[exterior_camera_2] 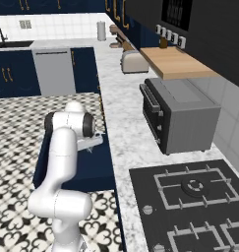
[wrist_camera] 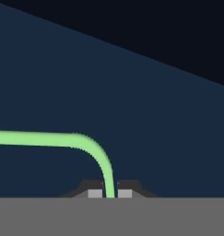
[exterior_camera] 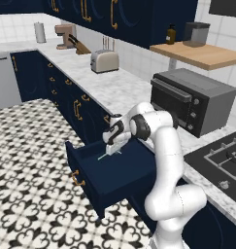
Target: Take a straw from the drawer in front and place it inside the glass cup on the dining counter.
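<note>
Reaching into the open drawer (exterior_camera: 97,172), the end effector (wrist_camera: 110,193) is clamped tight on the bright-green straw (wrist_camera: 62,139), which lies low over the drawer's floor. The grasp looks made; lifting out and carrying it to the glass cup remain.

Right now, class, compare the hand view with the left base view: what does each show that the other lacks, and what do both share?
Hand view alone: the two fingertips pinched shut on the straw, which curves into the hand.
Left base view alone: the toaster, the oven, the marble worktop, the arm reaching into the open drawer.
Both: the green straw over the drawer's navy floor.
</note>
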You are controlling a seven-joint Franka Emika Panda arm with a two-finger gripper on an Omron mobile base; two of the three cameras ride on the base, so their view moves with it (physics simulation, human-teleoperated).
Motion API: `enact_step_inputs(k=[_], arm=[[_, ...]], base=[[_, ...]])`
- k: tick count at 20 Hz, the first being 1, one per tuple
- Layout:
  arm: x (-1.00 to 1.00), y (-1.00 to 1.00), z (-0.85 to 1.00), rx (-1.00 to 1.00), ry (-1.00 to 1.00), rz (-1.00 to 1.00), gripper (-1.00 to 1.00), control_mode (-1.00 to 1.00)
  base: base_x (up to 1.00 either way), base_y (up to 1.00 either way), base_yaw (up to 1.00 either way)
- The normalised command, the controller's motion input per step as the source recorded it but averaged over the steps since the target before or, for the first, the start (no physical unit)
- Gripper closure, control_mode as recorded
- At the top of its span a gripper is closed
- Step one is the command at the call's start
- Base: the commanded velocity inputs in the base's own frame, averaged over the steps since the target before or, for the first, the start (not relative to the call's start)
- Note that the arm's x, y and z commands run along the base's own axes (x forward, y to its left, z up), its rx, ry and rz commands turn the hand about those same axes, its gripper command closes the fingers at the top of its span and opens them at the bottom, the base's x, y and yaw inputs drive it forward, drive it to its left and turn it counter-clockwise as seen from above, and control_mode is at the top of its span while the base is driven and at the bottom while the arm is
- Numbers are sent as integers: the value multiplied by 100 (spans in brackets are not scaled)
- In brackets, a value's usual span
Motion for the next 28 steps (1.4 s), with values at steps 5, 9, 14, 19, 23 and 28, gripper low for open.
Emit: enact_step_inputs(k=[5,9,14,19,23,28], arm=[[-54,15,100,0,-26,0,100,-100],[-15,0,100,0,-7,-3,100,-100],[-5,0,100,0,0,-8,100,-100],[-35,-9,100,-3,4,-12,100,-100],[-66,-31,100,-7,9,-10,100,-100],[-89,-55,82,-1,9,-8,100,-100]], base=[[0,0,0],[0,0,0],[0,0,0],[0,0,0],[0,0,0],[0,0,0]])
